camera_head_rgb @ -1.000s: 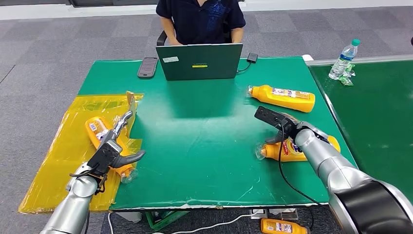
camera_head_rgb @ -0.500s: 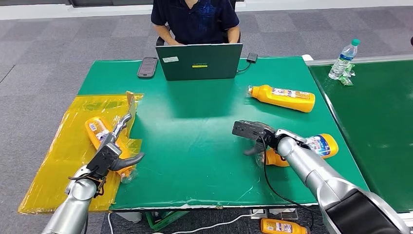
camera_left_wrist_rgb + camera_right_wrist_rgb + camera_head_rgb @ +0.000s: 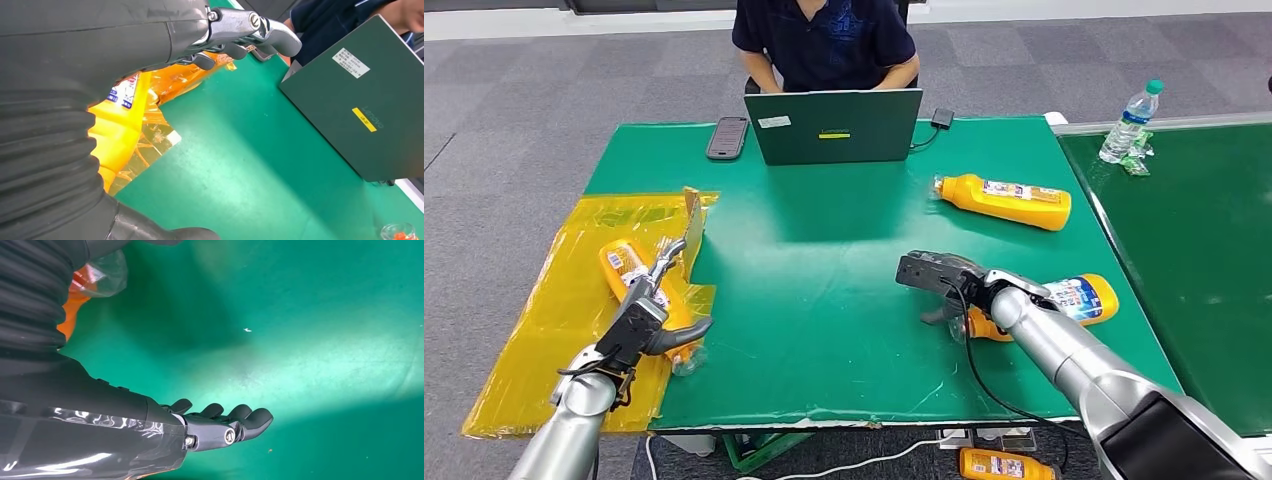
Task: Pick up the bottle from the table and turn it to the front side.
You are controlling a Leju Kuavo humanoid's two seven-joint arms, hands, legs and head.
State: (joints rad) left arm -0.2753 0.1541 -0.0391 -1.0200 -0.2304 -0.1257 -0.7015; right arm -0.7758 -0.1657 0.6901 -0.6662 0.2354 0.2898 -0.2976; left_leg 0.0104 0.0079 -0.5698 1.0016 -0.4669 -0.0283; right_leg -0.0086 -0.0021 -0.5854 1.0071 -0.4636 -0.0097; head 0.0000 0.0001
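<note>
- While the right hand is held just above the green desk, its fingers are seen apart and a little curled, with nothing gripped in them.
- Just beside and partly behind that hand, 1 orange bottle is seen lying on its side near the desk's right edge, its clear cap turned toward the middle of the desk.
- Farther back on the desk, a 2nd orange bottle is laid on its side, well apart from the hand.
- At the left edge, the left hand is held over a yellow plastic sheet, its fingers stretched out and apart, gripping nothing.
- Under that hand, a 3rd orange bottle is seen lying on the sheet.
- At the desk's far side, a dark green laptop is set with its lid up, a phone is placed beside it, and a person is seated behind it.
- On the neighbouring surface to the right, a water bottle is stood upright.
</note>
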